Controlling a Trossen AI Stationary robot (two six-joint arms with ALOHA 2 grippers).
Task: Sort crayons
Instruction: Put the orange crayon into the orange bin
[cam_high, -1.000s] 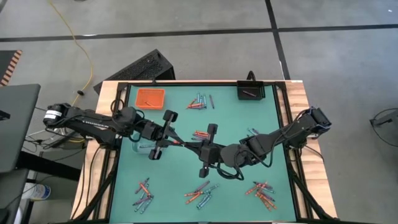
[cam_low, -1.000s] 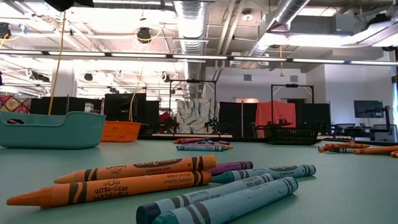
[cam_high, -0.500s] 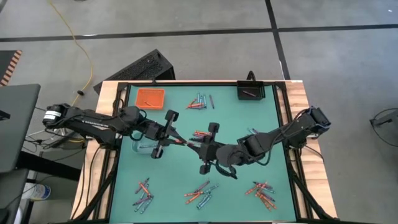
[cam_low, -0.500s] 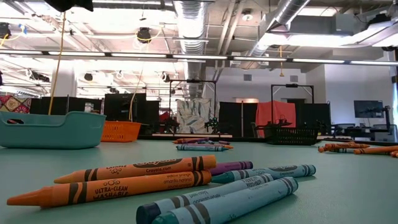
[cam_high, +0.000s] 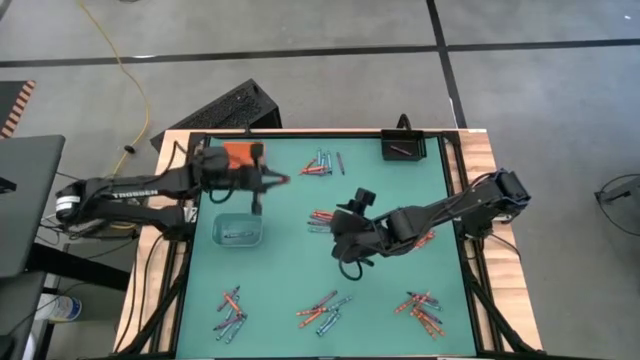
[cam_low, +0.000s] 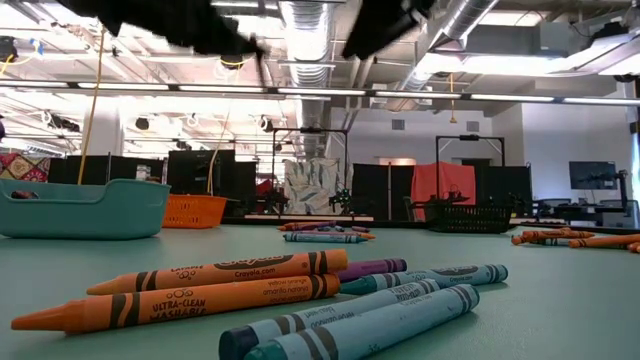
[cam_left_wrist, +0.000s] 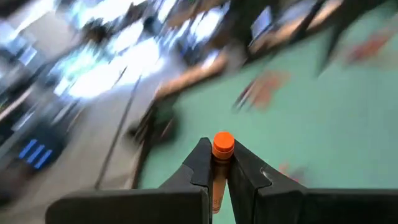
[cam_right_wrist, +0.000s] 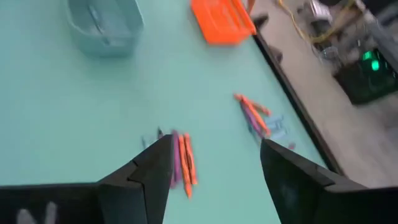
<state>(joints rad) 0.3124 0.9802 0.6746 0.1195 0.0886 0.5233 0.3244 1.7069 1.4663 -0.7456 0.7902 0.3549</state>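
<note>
The green tabletop (cam_high: 390, 300) fills the frame's centre, crayon clusters (cam_high: 322, 312) scattered along its lower edge. At centre, the right pincer (cam_high: 349, 243) hangs spread. Upper left, the left pincer (cam_left_wrist: 216, 163) pinches an orange crayon (cam_left_wrist: 221, 147) beside the orange tray (cam_high: 240, 153).

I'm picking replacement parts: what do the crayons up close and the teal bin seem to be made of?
The crayons look like wax sticks in matte paper wrappers, judging by the printed labels and bare tips. The teal bin looks like smooth moulded plastic with a rolled rim, though that is only its look.

Crayon heaps (cam_high: 322, 312) lie scattered around the table's (cam_high: 400, 200) edges.
</note>
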